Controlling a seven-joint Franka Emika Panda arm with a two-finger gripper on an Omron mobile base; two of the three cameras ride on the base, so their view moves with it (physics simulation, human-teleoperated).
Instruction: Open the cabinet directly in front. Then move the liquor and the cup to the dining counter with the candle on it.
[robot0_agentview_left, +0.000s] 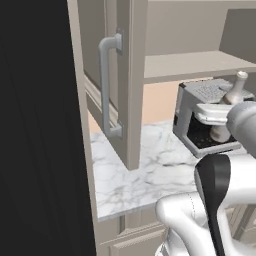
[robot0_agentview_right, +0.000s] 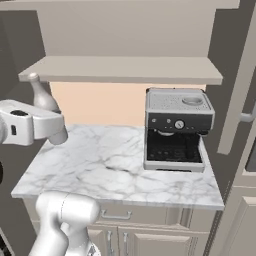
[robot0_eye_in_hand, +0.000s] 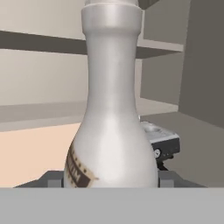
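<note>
- The cabinet (robot0_agentview_left: 125, 85) on the wall stands open: one greige door swings out toward the viewer, its long grey bar handle (robot0_agentview_left: 106, 90) upright on the door face.
- Inside, a plain pale inner shelf (robot0_agentview_right: 125, 70) spans the cabinet above a peach back wall.
- Below lies a short white marble countertop (robot0_agentview_right: 100, 170) with grey veins, and a silver and black coffee machine (robot0_agentview_right: 177, 130) sits on its right part.
- The white robot arm (robot0_agentview_left: 215, 210) rises in front of the countertop.
- The liquor (robot0_eye_in_hand: 111, 131), a pale grey-beige bottle with rounded shoulders and a slender neck, stands upright in the air, clear of the marble, in front of the cabinet opening.
- A brown band label wraps its lower body.
- The gripper (robot0_eye_in_hand: 109, 179) is clamped on the bottle's lower body, one grey finger tip (robot0_eye_in_hand: 54, 180) on each side of it.
- In the left base view the bottle's neck rises above the white hand, in front of the coffee machine.
</note>
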